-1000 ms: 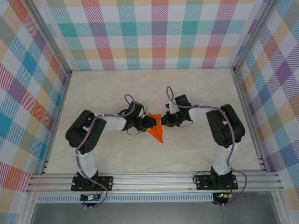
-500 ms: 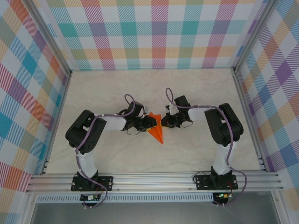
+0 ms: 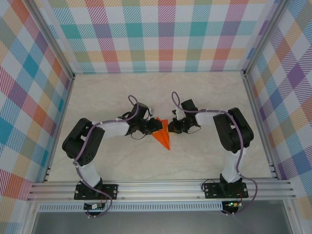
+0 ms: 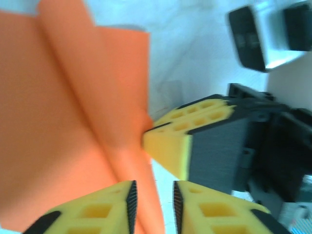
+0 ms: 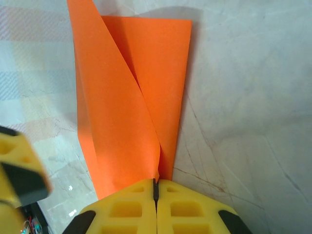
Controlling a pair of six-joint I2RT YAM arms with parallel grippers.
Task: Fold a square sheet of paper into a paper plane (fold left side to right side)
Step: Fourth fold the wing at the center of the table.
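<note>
The square sheet of paper [image 3: 164, 136] is bright orange and creased into a pointed shape, tip toward the near edge, lying mid-table. My left gripper [image 3: 157, 126] sits at its left upper edge. In the left wrist view its jaws [image 4: 152, 187] stand a narrow gap apart, and a raised fold of the paper [image 4: 63, 122] runs into that gap against the left pad. My right gripper [image 3: 171, 127] is at the paper's right edge. Seen from the right wrist, it [image 5: 156, 183] is shut on the paper's [image 5: 126, 97] raised crease. The right fingers [image 4: 168, 148] touch the paper.
Pale marble tabletop [image 3: 122, 92] lies all around the paper, ringed by checked walls and an aluminium frame rail [image 3: 161, 187] at the near edge. The two grippers are only a few centimetres apart. A left finger [image 5: 14, 161] shows at the right wrist view's left edge.
The left arm's elbow has swung left and toward the near edge, and the left jaws have narrowed around the paper's fold. The right gripper stays shut on the paper, hardly moved.
</note>
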